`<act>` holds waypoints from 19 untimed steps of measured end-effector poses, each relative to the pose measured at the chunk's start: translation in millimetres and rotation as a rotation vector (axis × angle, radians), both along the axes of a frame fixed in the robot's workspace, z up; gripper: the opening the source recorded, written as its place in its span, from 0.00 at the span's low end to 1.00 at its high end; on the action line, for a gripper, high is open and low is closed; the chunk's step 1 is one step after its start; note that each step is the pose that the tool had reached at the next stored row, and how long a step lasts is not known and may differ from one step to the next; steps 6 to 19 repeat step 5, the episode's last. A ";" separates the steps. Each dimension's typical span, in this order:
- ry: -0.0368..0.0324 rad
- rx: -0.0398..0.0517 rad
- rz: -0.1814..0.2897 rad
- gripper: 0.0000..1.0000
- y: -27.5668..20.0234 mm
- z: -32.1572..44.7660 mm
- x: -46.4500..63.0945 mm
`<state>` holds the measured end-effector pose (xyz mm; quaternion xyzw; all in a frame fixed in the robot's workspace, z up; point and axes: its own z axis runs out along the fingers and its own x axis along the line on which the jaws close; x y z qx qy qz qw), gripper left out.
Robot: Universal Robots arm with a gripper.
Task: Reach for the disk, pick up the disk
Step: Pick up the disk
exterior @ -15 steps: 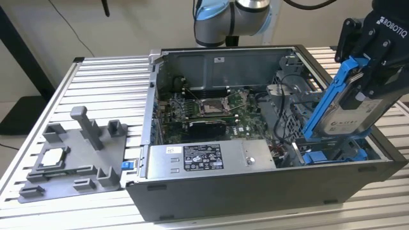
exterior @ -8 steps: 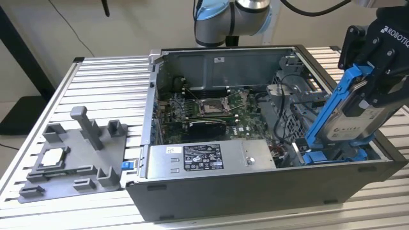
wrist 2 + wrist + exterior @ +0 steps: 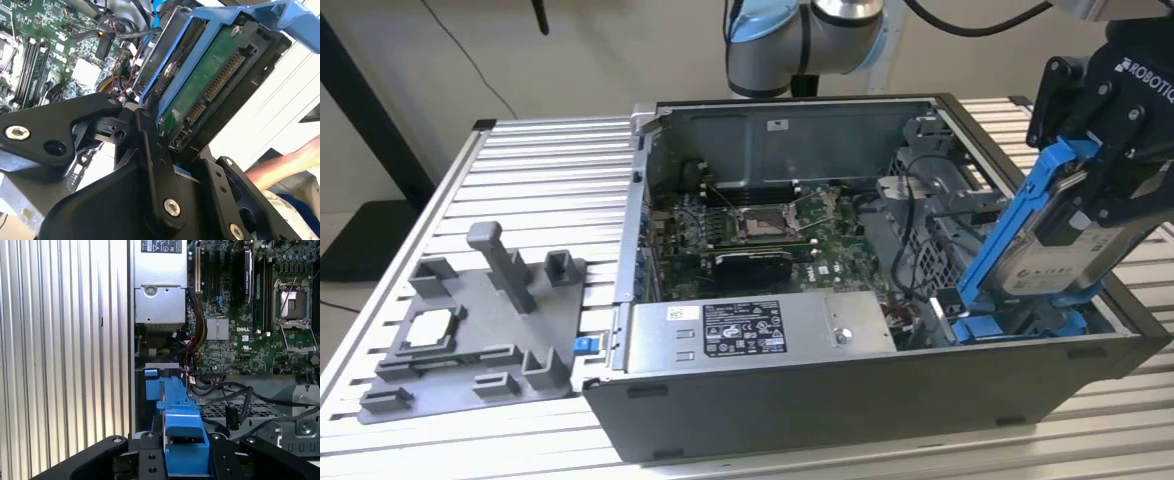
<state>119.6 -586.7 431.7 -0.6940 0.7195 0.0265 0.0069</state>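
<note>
Basically, one open computer case (image 3: 854, 390) sits on the slatted metal counter (image 3: 534, 170), close to the counter's front edge, reaching toward the edge at the exterior view's right. One gripper (image 3: 1107, 205) is clamped on the disk (image 3: 1067, 250), black fingers (image 3: 1127, 190) pressing its flat faces. The disk is above the case's end at the exterior view's right, tilted steeply, long axis running from low inside the case up and outward over the case wall; its low end is near a blue bracket (image 3: 1014, 325) in the case; whether they touch I cannot tell. In the second wrist view the disk (image 3: 210, 85) shows its green circuit-board side and connector end, blue frame along the edges. In the first wrist view the disk (image 3: 179, 425) is seen edge-on between the gripper (image 3: 182, 455) links.

Around it: one motherboard (image 3: 761, 220) with an empty processor socket, one silver power supply (image 3: 761, 325) along the case's front wall, black cables (image 3: 907, 215) looping close beside the disk, and a drive cage (image 3: 927, 235). One grey fixture tray (image 3: 467, 330) lies near the counter's front corner at the exterior view's left, close beside the case, carrying one small square chip (image 3: 430, 328). A person's hand (image 3: 280, 162) shows beyond the disk in the second wrist view.
</note>
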 end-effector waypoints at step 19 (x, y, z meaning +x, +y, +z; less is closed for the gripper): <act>0.0000 0.0001 0.000 0.00 0.0 -0.1 0.0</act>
